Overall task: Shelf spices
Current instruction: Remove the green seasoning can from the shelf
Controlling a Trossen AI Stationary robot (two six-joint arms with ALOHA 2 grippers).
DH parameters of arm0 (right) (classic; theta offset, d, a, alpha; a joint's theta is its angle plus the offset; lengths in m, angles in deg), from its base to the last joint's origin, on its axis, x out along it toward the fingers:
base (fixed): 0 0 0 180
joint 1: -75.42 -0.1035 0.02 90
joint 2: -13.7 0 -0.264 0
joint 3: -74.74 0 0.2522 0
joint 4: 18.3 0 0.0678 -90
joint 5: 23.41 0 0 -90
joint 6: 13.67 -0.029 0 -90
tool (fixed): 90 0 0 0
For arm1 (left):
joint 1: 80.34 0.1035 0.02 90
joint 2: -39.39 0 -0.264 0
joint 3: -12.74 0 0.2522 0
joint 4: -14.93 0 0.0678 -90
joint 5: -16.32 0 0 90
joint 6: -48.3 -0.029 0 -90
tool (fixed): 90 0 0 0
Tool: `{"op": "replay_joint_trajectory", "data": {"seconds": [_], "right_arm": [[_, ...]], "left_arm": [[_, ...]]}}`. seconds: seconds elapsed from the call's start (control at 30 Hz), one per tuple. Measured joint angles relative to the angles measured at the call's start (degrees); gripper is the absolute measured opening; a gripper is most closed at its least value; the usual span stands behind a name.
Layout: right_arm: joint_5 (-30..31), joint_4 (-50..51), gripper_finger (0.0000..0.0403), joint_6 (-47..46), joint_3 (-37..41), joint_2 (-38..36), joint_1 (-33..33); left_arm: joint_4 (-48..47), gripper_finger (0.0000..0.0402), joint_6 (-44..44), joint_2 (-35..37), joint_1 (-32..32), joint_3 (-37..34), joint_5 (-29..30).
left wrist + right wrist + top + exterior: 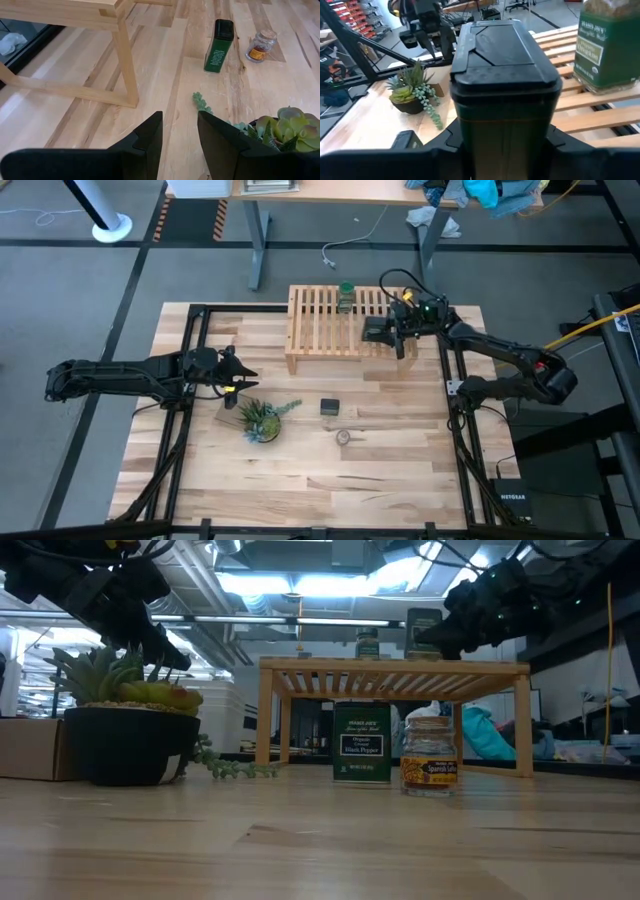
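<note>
Spices are split between the shelf [325,330] and the tabletop [400,470]. The green-capped jar [346,297] already stands on the slats toward the shelf's far edge. One dark tin [502,95] sits between the fingers of the right gripper [395,332], over the shelf's right end; the right wrist view shows the fingers pressed against both sides of the tin, with the slats directly behind it. Whether the tin's base still rests on the slats is hard to tell from these views, though the low view suggests it is at or just above them.

On the table in front of the shelf, the other dark tin [331,407] stands upright, and the tiny round jar [343,437] is just beside it, nearer the front edge. A potted plant [262,420] sits to their left.

The left gripper [240,375] hangs above the table near the plant, its fingers a little apart and holding nothing.

The step in hand looks like taking the second container off the shelf. The next move likely calls for carrying the tin off the shelf toward the front, clear of the jar, with the fingers still closed on it. Two other containers are on the table.
</note>
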Motion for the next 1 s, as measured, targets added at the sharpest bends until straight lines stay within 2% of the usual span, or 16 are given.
{"op": "replay_joint_trajectory", "data": {"seconds": [0.3, 0.53, 0.77, 1.0], "right_arm": [[16.1, 15.3, 0.0127, 3.2, 0.0, -12.0, -8.6], [33.9, 22.7, 0.0127, -0.9, 0.0, -19.9, -24.1], [53.8, 14.2, 0.0127, -7.5, 7.4, -21.2, -42.6], [68.6, -4.0, 0.0127, -13.3, 18.8, -21.0, -57.1]], "left_arm": [[0.0, 0.0116, 0.0, 0.0, 0.0, 0.0, 0.0], [0.0, 0.0116, 0.0, 0.0, 0.0, 0.0, 0.0], [0.0, 0.0116, 0.0, 0.0, 0.0, 0.0, 0.0], [0.0, 0.0116, 0.0, 0.0, 0.0, 0.0, 0.0]]}}
